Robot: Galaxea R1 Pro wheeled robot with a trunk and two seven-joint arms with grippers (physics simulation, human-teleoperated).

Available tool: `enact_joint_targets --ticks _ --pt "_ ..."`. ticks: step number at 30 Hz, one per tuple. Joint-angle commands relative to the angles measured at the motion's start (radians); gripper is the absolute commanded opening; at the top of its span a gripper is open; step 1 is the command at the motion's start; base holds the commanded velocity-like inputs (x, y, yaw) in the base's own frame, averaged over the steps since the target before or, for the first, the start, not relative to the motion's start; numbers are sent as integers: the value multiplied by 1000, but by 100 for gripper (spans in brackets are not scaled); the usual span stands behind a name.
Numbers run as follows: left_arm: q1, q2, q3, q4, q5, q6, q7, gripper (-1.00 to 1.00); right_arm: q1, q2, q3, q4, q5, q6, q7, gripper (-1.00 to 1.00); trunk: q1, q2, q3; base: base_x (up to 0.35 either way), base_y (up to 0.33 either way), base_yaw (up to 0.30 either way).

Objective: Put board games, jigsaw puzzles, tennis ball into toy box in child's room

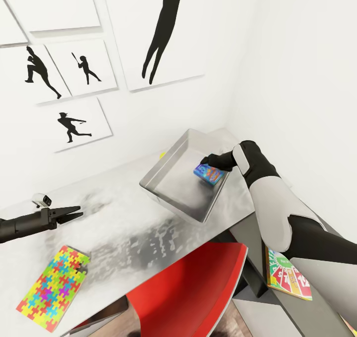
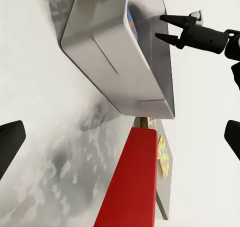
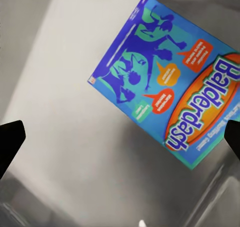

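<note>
The toy box (image 1: 171, 181), a shallow grey bin, sits on the table (image 1: 114, 218) near the wall corner. A blue board game (image 1: 209, 173) lies inside it at its right side; up close its Balderdash cover (image 3: 170, 82) lies flat on the bin floor. My right gripper (image 1: 208, 162) hovers open just above that game, its fingertips (image 3: 10, 139) wide apart and holding nothing. My left gripper (image 1: 72, 213) is open over the table's left part, empty. A jigsaw puzzle (image 1: 52, 287) lies near the front left edge. The tennis ball (image 1: 162, 154) peeks out behind the bin.
A red chair (image 1: 193, 287) is pushed in under the table's front edge. A green, yellow and red game box (image 1: 288, 276) lies on the lower dark section at the right. White walls with silhouette pictures (image 1: 74, 124) close off the back and right.
</note>
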Motion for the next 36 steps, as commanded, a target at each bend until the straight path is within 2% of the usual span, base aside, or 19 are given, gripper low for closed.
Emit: enact_joint_targets --ticks 1,22,29,36 --pt "-1 0 0 0 -1 11 -4 100 -1 1 -7 -1 2 4 2 100 1 -2 -2 0 0 0" --pt "-1 5 1 0 -1 7 -4 100 -1 7 -9 -28 -9 14 15 100 1 -2 2 0 0 0" --pt "-1 10 4 0 2 2 -4 100 2 7 -10 -106 -15 33 22 100 1 -2 12 0 0 0" --pt "-1 19 4 0 2 2 -4 100 10 6 -12 -208 -17 99 45 100 1 -2 23 0 0 0"
